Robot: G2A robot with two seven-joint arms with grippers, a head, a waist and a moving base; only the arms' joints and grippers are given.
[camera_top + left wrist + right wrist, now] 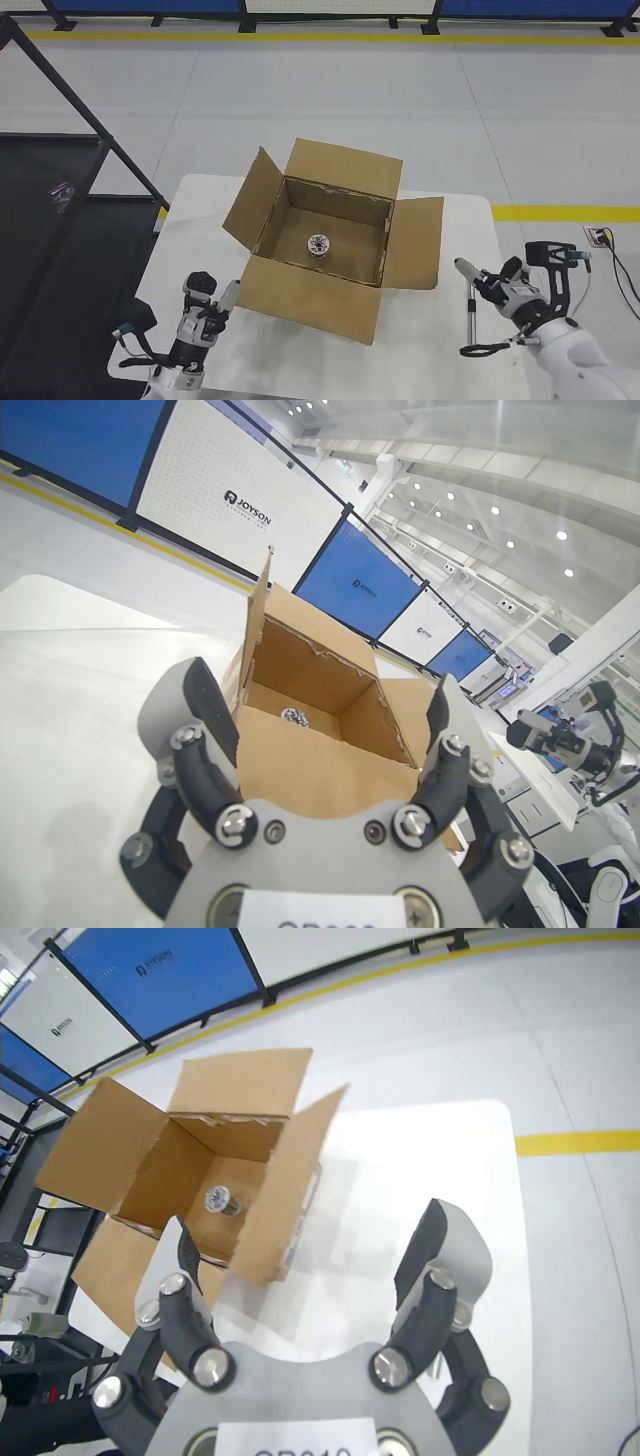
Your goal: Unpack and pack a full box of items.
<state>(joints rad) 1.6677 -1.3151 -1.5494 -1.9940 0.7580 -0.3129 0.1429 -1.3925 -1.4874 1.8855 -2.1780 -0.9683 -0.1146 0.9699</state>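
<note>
I log left gripper [322,685] and right gripper [305,1218]: both spread wide, empty, either side of the open cardboard box [315,295]. Contents: one small silvery round part [317,243] mid-floor, face upward; long axis unclear.

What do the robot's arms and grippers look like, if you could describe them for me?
Both the left gripper and the right gripper have a silver-grey base plate with shiny screws, black linkage bars and two grey fingers lined with black pads. Each base carries a white label with dark print. The right arm has a white shell and a black cable.
</note>
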